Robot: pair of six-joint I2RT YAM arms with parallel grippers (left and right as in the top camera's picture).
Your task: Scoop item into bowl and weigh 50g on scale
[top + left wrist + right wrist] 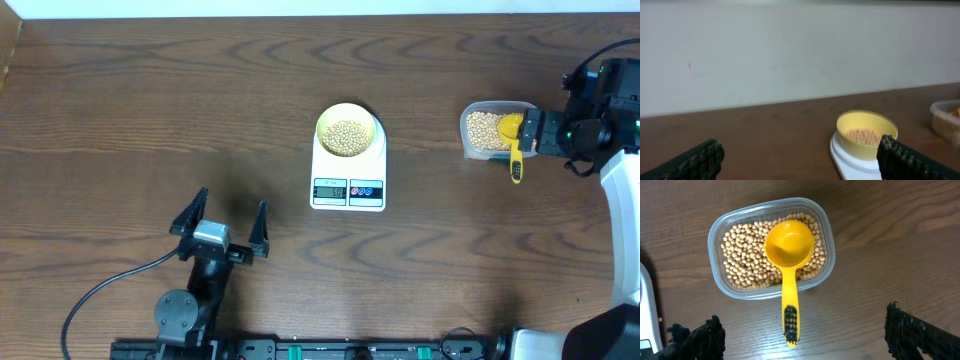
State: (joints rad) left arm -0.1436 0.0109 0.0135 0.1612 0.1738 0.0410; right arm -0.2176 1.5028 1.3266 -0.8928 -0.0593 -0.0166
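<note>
The pale yellow-green bowl [372, 122] stands on the white scale [347, 172] and holds tan beans [347, 137]. The left wrist view shows the same bowl [860, 150], beans [863, 136] and scale [847, 162] ahead to the right. More beans [742, 255] fill a clear tub [715, 230], where a yellow scoop [788, 245] rests bowl-up, its handle sticking out over the rim. My right gripper [802, 335] hangs open above the handle end, touching nothing. My left gripper [225, 222] is open and empty, to the left of the scale and nearer the front.
The tub [470, 125] sits right of the scale, with the scoop [513, 140] and my right gripper [537, 133] at its right side. A black cable [100, 290] runs along the front left. A pale wall stands behind the table's far edge.
</note>
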